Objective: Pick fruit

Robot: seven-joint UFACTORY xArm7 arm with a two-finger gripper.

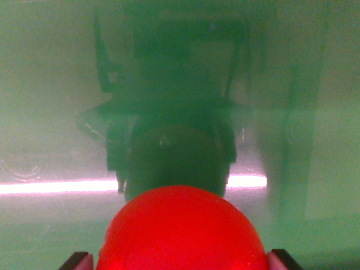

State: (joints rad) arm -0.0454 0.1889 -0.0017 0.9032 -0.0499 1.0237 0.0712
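A round, bright red fruit point(181, 233) fills the bottom middle of the wrist view. My gripper point(180, 262) is shut on it: one fingertip point(80, 261) presses its left side and the other fingertip point(279, 260) its right side. Only the pinkish tips of the fingers show at the bottom edge. The fruit's lower part is cut off by the frame. Just behind the fruit lies its dark rounded reflection point(175, 160) on a glossy green surface point(45, 84).
The green surface mirrors the dark shape of my gripper and wrist point(174, 73). A bright pinkish-white strip point(56, 187) runs across the view at mid height. A darker upright band point(332, 112) stands at the wrist view's right.
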